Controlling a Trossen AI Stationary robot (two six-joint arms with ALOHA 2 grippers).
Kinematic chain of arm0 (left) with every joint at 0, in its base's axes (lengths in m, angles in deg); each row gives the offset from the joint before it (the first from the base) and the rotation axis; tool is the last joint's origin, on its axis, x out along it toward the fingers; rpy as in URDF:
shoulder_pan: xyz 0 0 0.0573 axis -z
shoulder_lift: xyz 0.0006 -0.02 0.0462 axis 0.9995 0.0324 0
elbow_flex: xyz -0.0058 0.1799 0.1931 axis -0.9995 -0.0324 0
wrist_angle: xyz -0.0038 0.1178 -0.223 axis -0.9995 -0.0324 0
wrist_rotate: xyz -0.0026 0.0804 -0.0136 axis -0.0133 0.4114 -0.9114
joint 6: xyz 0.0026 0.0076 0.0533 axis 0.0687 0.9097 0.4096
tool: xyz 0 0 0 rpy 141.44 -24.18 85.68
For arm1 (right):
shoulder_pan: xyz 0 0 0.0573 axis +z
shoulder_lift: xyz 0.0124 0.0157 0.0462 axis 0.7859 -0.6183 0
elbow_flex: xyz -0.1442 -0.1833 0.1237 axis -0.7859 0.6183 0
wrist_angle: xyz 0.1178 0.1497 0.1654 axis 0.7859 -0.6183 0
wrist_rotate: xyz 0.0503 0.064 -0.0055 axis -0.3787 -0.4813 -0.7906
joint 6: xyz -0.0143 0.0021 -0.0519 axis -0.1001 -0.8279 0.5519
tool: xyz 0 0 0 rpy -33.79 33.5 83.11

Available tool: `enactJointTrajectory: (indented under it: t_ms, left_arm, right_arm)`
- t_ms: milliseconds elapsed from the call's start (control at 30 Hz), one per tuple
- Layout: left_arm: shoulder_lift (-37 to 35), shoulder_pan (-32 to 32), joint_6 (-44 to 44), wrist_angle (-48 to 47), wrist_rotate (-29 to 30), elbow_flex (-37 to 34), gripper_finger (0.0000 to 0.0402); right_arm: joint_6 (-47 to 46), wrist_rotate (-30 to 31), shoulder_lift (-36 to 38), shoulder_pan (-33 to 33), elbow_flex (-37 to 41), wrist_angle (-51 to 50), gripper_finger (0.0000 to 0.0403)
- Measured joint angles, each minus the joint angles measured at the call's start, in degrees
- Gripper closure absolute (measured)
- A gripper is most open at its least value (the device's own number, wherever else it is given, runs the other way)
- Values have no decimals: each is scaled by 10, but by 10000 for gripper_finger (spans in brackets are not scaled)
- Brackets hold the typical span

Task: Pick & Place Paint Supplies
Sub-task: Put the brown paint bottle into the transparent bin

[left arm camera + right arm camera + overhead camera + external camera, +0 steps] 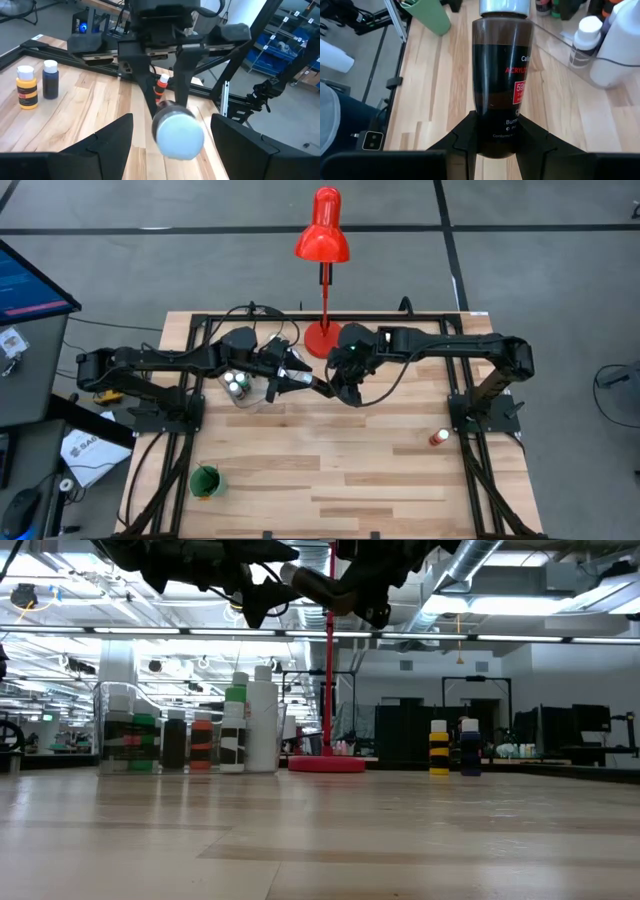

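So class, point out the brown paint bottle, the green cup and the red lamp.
brown paint bottle (502, 95), right wrist view, label area.
green cup (206, 481), high view, rim.
red lamp (322, 232), high view, shade.

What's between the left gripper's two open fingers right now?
The white cap of the brown paint bottle held by the right gripper; left wrist view, left gripper.

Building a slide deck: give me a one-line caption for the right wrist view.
Right gripper clamps a brown acrylic paint bottle with a white cap above the wooden table.
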Motion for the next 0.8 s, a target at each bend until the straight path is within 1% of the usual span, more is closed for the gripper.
enactJointTrajectory:
  t_ms: [133,233,333,433,633,800]
  left_arm:
    - [0,0,0,-1,0,0,142]
    - [0,0,1,-5,0,0,151]
    - [0,0,1,-13,-3,0,172]
    - [0,1,1,-13,-19,0,198]
    - [0,5,4,-14,-20,0,247]
    - [0,5,6,-12,-20,0,265]
  right_arm:
    - [0,-1,0,0,0,1,310]
    - [-4,-1,0,0,0,2,310]
    - [-4,-1,0,0,0,2,310]
    - [-4,-2,0,0,0,2,310]
    - [-4,-13,0,0,0,2,310]
    - [-6,-14,0,0,0,2,310]
